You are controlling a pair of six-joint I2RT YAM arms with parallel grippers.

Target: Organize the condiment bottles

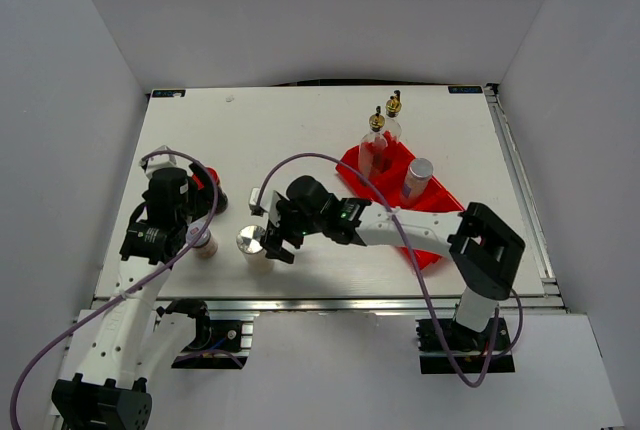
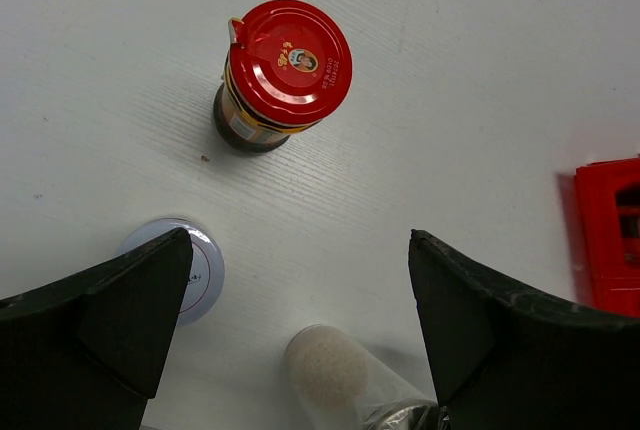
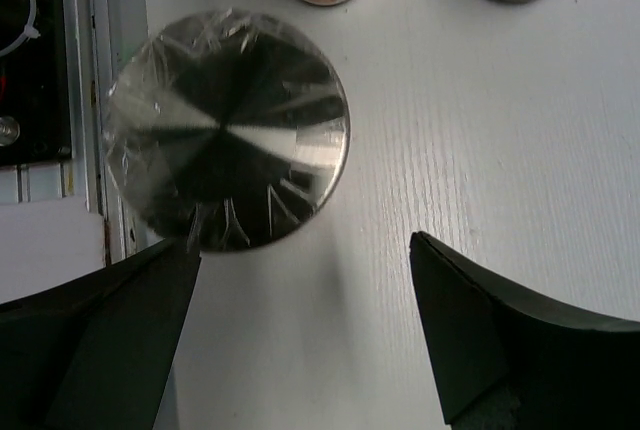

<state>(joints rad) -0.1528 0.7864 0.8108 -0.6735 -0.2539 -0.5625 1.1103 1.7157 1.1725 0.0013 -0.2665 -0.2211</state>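
Silver-lidded shaker (image 3: 228, 130) stands upright, lid up, just ahead of the released right pincer (image 3: 300, 285).

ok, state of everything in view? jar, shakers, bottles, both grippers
jar: upright, lid on, on table
wrapped shaker: upright, lidded, on table
orange shaker: upright, on table
bin shaker: upright in bin, lidded
front bottle: upright in bin, pourer on
rear bottle: upright at bin's far end, pourer on
left gripper: jaws open, empty
right gripper: jaws open, empty
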